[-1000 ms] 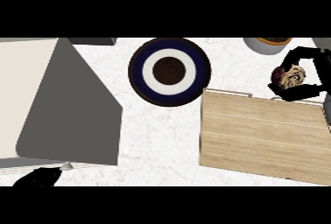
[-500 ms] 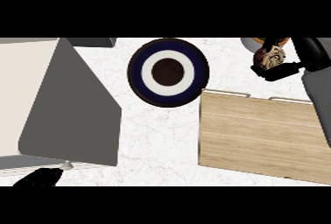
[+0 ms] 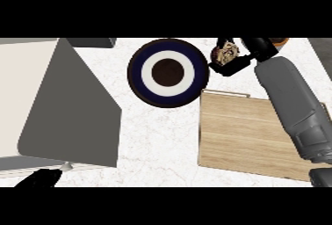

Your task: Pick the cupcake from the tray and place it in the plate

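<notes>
Our right hand (image 3: 241, 59) curls around the cupcake (image 3: 226, 52) and pinches it. We hold it up above the surface (image 3: 162, 132) so it can go over to the plate (image 3: 168, 72). The cupcake is at the far side, just right of the plate's edge, not in it yet. The wooden tray (image 3: 243, 132) lies near and to the right, with nothing on the part we can see.

Our left hand (image 3: 40, 179) peeks in at the near left corner. We cannot tell if it is spread or curled.

We count one cupcake, one plate, one tray and two hands.
</notes>
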Robot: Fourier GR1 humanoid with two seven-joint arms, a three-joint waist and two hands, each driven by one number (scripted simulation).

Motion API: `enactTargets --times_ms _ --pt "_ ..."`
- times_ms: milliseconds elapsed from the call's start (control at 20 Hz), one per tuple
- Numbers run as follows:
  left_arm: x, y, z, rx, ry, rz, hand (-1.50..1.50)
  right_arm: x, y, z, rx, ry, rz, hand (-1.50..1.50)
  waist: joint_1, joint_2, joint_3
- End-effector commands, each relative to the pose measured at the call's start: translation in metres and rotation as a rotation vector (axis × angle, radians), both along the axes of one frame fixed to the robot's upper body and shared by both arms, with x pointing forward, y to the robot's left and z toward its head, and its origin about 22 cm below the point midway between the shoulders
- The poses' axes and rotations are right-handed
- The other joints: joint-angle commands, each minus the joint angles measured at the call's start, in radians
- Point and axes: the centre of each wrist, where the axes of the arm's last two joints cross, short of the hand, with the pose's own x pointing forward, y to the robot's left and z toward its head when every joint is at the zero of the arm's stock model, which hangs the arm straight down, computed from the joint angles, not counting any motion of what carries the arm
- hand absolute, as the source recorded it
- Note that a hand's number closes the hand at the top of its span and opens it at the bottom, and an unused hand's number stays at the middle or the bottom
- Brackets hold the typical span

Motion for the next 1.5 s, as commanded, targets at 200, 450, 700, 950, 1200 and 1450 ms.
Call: enactTargets --times_ms 200,450,700,950,1200,1450 --pt "0.051 -0.004 0.027 0.002 -0.014 -0.01 0.0 -0.002 0.085 -0.018 -0.013 0.027 0.046 1.5 -0.017 0.007 0.001" --pt "0.045 -0.003 0.027 0.004 -0.028 -0.009 0.0 -0.006 0.115 -0.025 0.175 0.157 0.008 1.5 -0.016 0.011 0.002" --pt "0.043 -0.007 0.033 -0.002 -0.039 -0.026 0.0 -0.004 0.124 -0.026 0.111 0.223 -0.097 -1.5 0.006 0.017 0.002" --pt "0.036 -0.01 0.029 -0.001 -0.034 -0.041 0.0 -0.009 0.132 -0.038 0.178 0.311 -0.094 -1.5 0.007 0.014 0.002" --pt "0.031 -0.012 0.024 0.002 -0.055 -0.027 0.0 -0.004 0.097 -0.039 0.495 0.296 -0.129 -1.5 0.003 0.022 0.004" --pt "0.038 -0.015 0.026 -0.02 -0.053 -0.026 0.0 0.003 0.048 -0.033 0.67 0.4 -0.078 -1.5 -0.01 0.022 0.004"
